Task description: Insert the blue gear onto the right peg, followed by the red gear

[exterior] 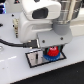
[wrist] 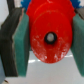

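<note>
Exterior view: white arm [exterior: 42, 15] over the white desk [exterior: 12, 62], gripper [exterior: 52, 50] lowered above the black-bordered plate [exterior: 35, 59]. Red gear [exterior: 52, 50] between the fingers, directly above the blue gear [exterior: 51, 56]. Blue gear flat on the plate, at the end toward the exterior view's right, only its lower rim visible beneath the red one. Whether the two gears touch: cannot tell. Right peg hidden behind gears and gripper. Black cable [exterior: 14, 44] across the desk from the exterior view's left toward the gripper body.

Wrist view: red gear [wrist: 50, 36] filling the middle of the picture, flat face toward the camera, dark centre hole with a pale core. Teal pads [wrist: 22, 42] tight against the rim on both sides, dark finger bodies outside them. Gripper [wrist: 50, 40] closed on the red gear, clamped across its width. Thin strip of blue visible past the red rim at the picture's edge. Pale, blurred surface beyond the gear.
</note>
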